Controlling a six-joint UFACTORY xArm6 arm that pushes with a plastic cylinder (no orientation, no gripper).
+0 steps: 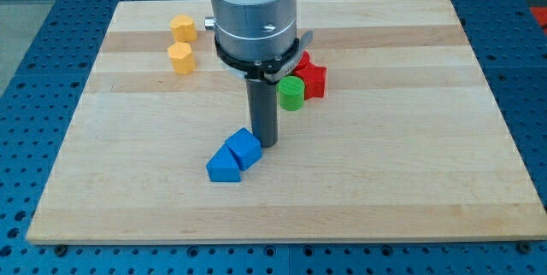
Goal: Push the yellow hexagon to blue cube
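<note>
I am standing my tip (267, 143) on the wooden board (410, 172), and since I end in a bare rod, nothing is being grasped. The blue cube (244, 148) is sitting just beside my tip, toward the view's left, seemingly touching it or nearly so, with a second blue block (224, 165) pressed against the cube's far lower-left side. Two yellow blocks are lying well apart from my tip, up toward the view's top left: one yellow hexagon (180, 57) and, just above it, another yellow block (182, 28). Neither shows a clear long axis or pointing direction. Above and to the right of my tip, a green cylinder (291, 92) is resting against a red star (313, 78).
</note>
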